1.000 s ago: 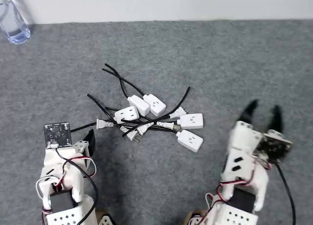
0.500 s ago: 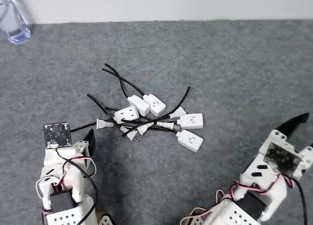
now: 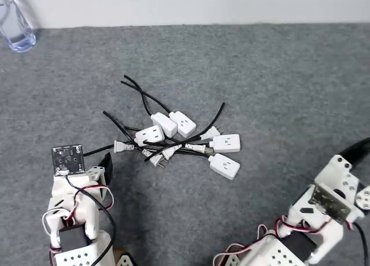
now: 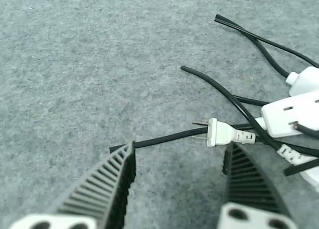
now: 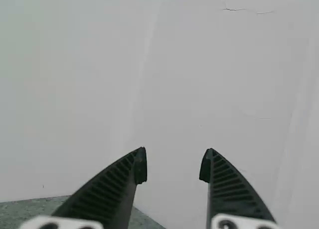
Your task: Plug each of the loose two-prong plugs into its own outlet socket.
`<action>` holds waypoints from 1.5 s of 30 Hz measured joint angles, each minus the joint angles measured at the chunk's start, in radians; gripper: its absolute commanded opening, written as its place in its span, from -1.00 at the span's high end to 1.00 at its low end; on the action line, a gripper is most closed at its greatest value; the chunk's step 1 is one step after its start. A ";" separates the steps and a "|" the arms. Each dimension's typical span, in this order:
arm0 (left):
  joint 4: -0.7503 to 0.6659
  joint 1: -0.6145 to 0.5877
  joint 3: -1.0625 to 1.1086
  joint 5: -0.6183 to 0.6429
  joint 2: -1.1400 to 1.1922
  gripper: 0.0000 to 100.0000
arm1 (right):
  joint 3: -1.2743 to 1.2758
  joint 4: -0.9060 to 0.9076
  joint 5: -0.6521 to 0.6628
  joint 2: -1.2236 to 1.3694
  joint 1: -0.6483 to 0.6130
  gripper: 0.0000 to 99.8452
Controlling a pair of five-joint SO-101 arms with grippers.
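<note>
Tangle of black cords [image 3: 144, 98] and white outlet sockets [image 3: 226, 142] lies bunched in the middle of the table [image 3: 277, 87]; sockets touch or overlap the cords, slots facing up. One two-prong plug [image 4: 218, 132] lies at the edge of the heap nearest the left arm, prongs pointing away from the pile and free of any socket; further plugs lie loose among the cords. Left gripper [image 4: 181, 148] sits low over the table just short of that plug; fingers spread wide, nothing between them. Right gripper [image 5: 174, 153] is well apart from the heap, raised and aimed at a pale wall [image 5: 199, 64]; fingers parted, empty. Judgement: task hardly begun; no plug that I can make out is seated in a socket; two white blocks at the far side of the heap lie touching, cannot tell whether mated; every pairing appears left to do.
</note>
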 measured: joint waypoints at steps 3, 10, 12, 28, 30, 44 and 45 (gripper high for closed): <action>0.000 0.000 0.000 0.000 0.000 0.46 | 0.000 0.000 0.000 0.000 0.000 0.62; 0.006 0.000 0.000 0.000 0.000 0.46 | 0.000 0.000 0.000 0.000 0.000 0.62; 0.006 0.000 0.000 0.000 0.000 0.46 | 0.000 0.000 0.000 0.000 0.000 0.62; -0.307 -0.110 -0.032 -0.123 0.000 0.46 | 0.000 0.465 0.003 0.000 -0.302 0.62; -0.338 -0.106 -0.003 -0.129 0.000 0.45 | 0.000 0.514 0.003 0.000 -0.356 0.62; -0.098 -0.058 -0.109 -0.137 0.000 0.40 | -0.068 1.079 0.008 0.000 -0.614 0.62; -0.049 -0.048 -0.155 -0.137 0.000 0.40 | -0.089 1.119 0.008 0.000 -0.617 0.62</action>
